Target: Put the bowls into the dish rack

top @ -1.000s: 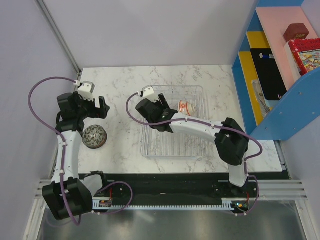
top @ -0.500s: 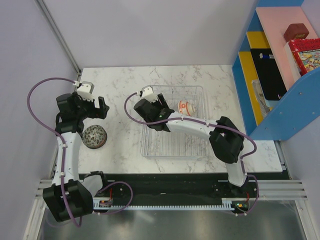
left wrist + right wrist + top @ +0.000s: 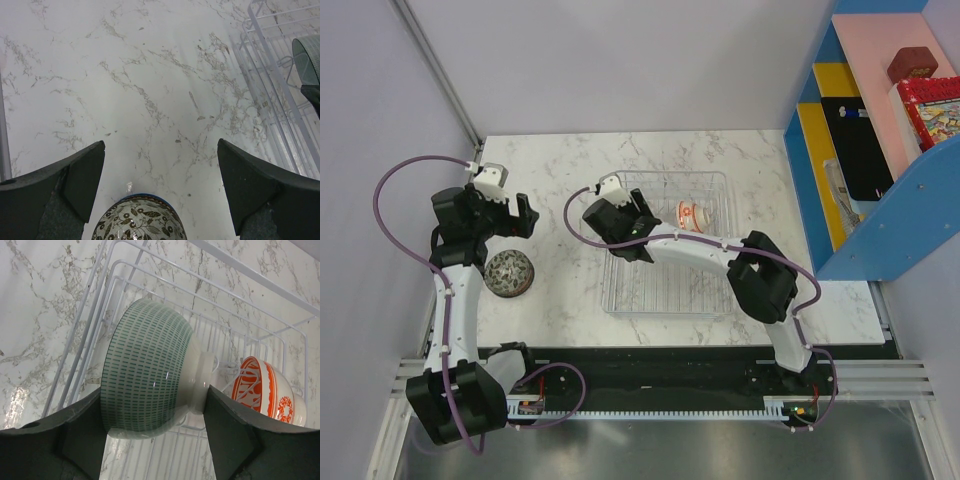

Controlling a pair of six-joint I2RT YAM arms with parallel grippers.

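My right gripper (image 3: 155, 402) is shut on a pale green bowl (image 3: 145, 372), held on its side over the left rear part of the wire dish rack (image 3: 240, 270). The bowl's edge also shows in the left wrist view (image 3: 306, 60). An orange-and-white bowl (image 3: 262, 387) stands on edge among the rack's tines, just right of it (image 3: 690, 213). My left gripper (image 3: 160, 185) is open and empty above the marble table. A grey-brown patterned bowl (image 3: 140, 222) sits upright just below it (image 3: 508, 273).
The dish rack (image 3: 665, 305) lies mid-table, and its left wires show in the left wrist view (image 3: 270, 65). A blue and pink shelf unit (image 3: 880, 150) with boxes stands at the right. A grey wall runs along the left.
My right gripper and its elbow have shifted slightly left over the rack with the green bowl. The left arm has hardly moved.
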